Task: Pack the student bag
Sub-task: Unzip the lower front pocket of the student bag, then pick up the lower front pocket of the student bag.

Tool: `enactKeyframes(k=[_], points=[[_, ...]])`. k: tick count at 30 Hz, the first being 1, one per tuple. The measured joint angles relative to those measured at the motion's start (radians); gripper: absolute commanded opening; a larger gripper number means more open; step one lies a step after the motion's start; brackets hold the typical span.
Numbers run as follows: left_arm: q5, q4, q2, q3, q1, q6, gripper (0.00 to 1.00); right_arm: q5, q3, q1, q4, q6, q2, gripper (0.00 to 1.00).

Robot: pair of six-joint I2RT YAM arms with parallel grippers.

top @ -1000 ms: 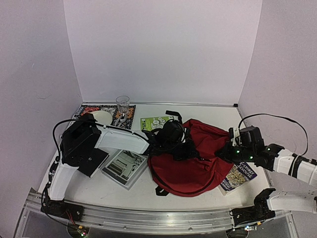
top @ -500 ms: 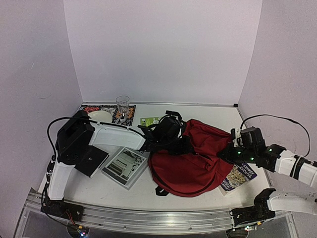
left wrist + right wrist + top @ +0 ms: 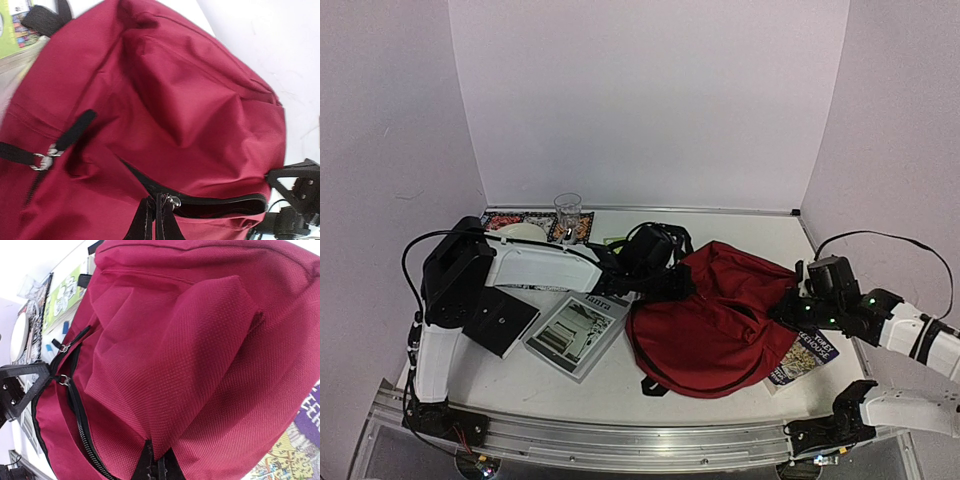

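Jaws of left gripper [image 3: 155, 215] pinched tight on student bag [image 3: 715, 325] beside zip pull; right gripper [image 3: 156, 462] clamped on fabric opposite. Left gripper is still at the bag, bag mid-table [image 3: 760, 232] now stretched taut, zip mouth [image 3: 215, 204] gaping, likely readying for loading.

White title lettering on purple book [image 3: 807, 352], heading on grey magazine [image 3: 578, 330], neither legible

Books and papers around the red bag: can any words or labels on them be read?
Magazine: a dark word at its top edge, too blurred to read.
Purple book: pale lettering on the cover, too blurred to read.
Green booklet: print too small to read.
Bag: no label or lettering visible.
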Motion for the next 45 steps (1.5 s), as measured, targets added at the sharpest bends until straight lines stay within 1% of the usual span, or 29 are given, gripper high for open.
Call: enactKeyframes(k=[13, 23, 24, 25, 26, 27, 28, 31, 33, 37, 41, 43, 45], points=[[-0.083, -0.045, -0.020, -0.039, 0.022, 0.053, 0.00, 0.085, 0.034, 0.000, -0.123, 0.034, -0.077, 0.00], [-0.126, -0.067, -0.020, -0.039, 0.022, 0.104, 0.00, 0.102, 0.041, 0.000, -0.167, 0.062, -0.101, 0.01], [-0.126, -0.069, -0.020, -0.038, 0.021, 0.111, 0.00, 0.102, 0.041, 0.000, -0.168, 0.064, -0.101, 0.03], [-0.126, -0.070, -0.019, -0.036, 0.021, 0.118, 0.00, 0.102, 0.041, 0.000, -0.170, 0.064, -0.101, 0.09], [-0.125, -0.071, -0.018, -0.034, 0.020, 0.127, 0.00, 0.101, 0.041, 0.000, -0.172, 0.063, -0.100, 0.19], [-0.123, -0.077, -0.014, -0.026, 0.019, 0.136, 0.00, 0.101, 0.044, 0.000, -0.176, 0.060, -0.096, 0.26], [-0.124, -0.084, -0.009, -0.014, 0.017, 0.147, 0.00, 0.104, 0.049, 0.000, -0.184, 0.054, -0.091, 0.32], [-0.127, -0.107, 0.016, 0.025, 0.010, 0.180, 0.00, 0.109, 0.084, -0.004, -0.208, 0.016, -0.058, 0.41], [-0.127, -0.116, 0.034, 0.046, 0.006, 0.193, 0.00, 0.107, 0.111, -0.006, -0.213, -0.011, -0.037, 0.47], [-0.122, -0.123, 0.056, 0.055, -0.006, 0.208, 0.01, 0.086, 0.175, -0.006, -0.224, -0.079, 0.003, 0.53], [-0.118, -0.124, 0.062, 0.055, -0.010, 0.212, 0.03, 0.053, 0.258, -0.005, -0.245, -0.158, 0.073, 0.62], [-0.117, -0.121, 0.062, 0.055, -0.010, 0.212, 0.06, 0.038, 0.305, -0.001, -0.261, -0.201, 0.112, 0.65], [-0.111, -0.121, 0.062, 0.055, -0.010, 0.211, 0.12, 0.029, 0.352, 0.012, -0.278, -0.241, 0.151, 0.67]])
